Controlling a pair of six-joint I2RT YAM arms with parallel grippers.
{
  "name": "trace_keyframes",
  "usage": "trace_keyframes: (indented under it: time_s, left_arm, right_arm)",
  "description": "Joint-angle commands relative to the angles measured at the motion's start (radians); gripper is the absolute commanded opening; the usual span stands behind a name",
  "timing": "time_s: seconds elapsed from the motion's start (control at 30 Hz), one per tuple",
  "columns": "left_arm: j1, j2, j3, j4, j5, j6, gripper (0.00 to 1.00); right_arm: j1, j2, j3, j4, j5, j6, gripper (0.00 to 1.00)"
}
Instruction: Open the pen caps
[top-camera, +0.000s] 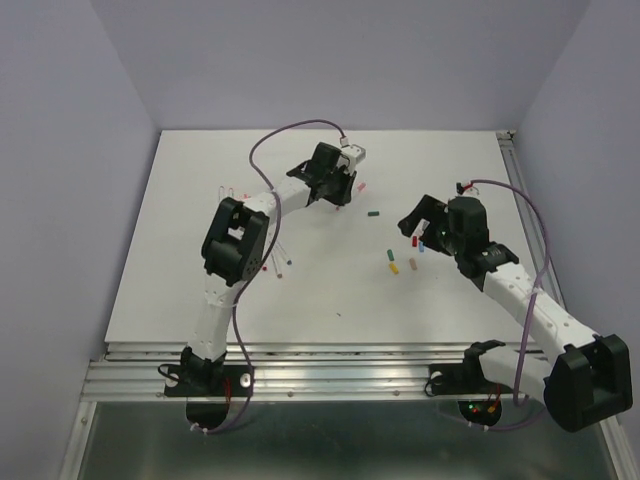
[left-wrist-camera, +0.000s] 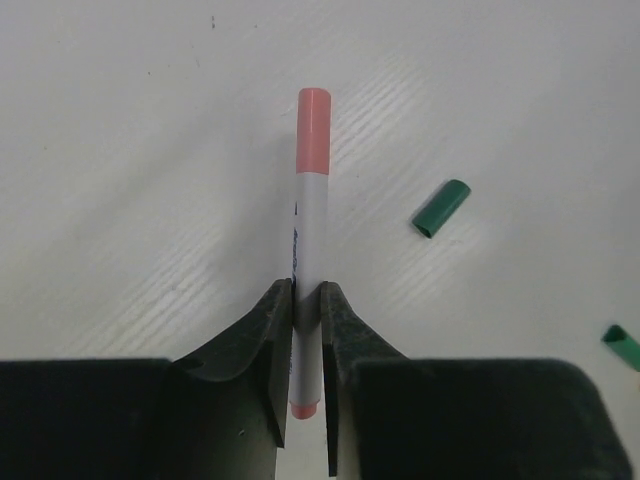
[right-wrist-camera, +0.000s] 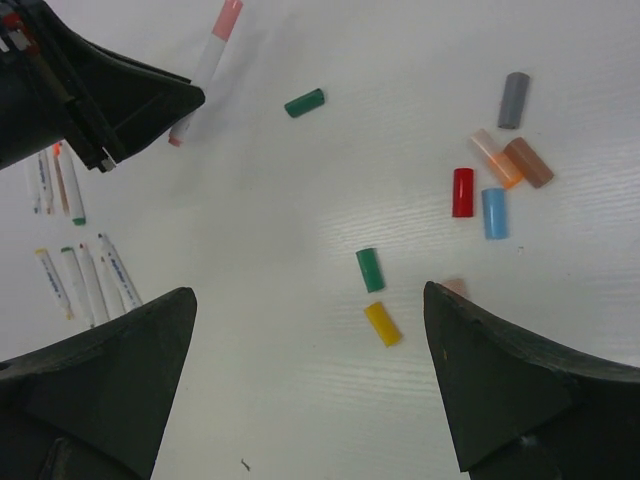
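Left gripper (left-wrist-camera: 305, 300) is clamping a pink-capped pen (left-wrist-camera: 308, 240); right gripper (right-wrist-camera: 310, 292) is hanging wide open.
Bare pens (right-wrist-camera: 90, 285) and loose pen caps (right-wrist-camera: 463, 192) are lying on the table (top-camera: 200, 300), so most looks done; the pink cap (left-wrist-camera: 313, 125) is sitting on its pen, unpulled.

White table (top-camera: 180, 290), scattered pen caps (right-wrist-camera: 370, 270), pens (right-wrist-camera: 118, 270)

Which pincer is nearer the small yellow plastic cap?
Right. The right pincer stands open close by the small yellow plastic cap; the left pincer is farther away, shut on a pink-capped white pen.
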Motion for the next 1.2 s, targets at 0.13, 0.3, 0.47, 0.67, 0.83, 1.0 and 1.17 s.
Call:
trace_keyframes:
  time_s: [0.13,0.3,0.47,0.67,0.83,1.0,1.17]
  left_arm:
    - [-0.002,-0.524,-0.577,0.505,0.042,-0.299,0.00]
    - [-0.042,-0.714,-0.791,0.574,0.031,-0.391,0.00]
    - [-0.146,-0.811,-0.956,0.648,-0.024,-0.522,0.00]
    - [-0.200,-0.862,-1.001,0.680,-0.070,-0.583,0.00]
    - [-0.222,-0.868,-1.001,0.679,-0.075,-0.600,0.00]
    - [-0.231,-0.870,-1.006,0.679,-0.062,-0.614,0.00]
    - [-0.249,-0.876,-1.004,0.680,-0.059,-0.617,0.00]
  right_arm:
    - [-0.006,-0.057,-0.075,0.239,-0.343,-0.042,1.00]
    - [-0.005,-0.063,-0.104,0.416,-0.490,0.025,1.00]
    - [0.026,-0.021,-0.101,0.487,-0.534,0.085,1.00]
    - [0.092,0.007,-0.063,0.404,-0.410,0.079,1.00]
    - [0.101,0.018,-0.053,0.372,-0.325,0.090,1.00]
    - [0.104,0.039,-0.043,0.393,-0.320,0.113,0.93]
    - [0.106,0.079,-0.018,0.418,-0.317,0.133,0.89]
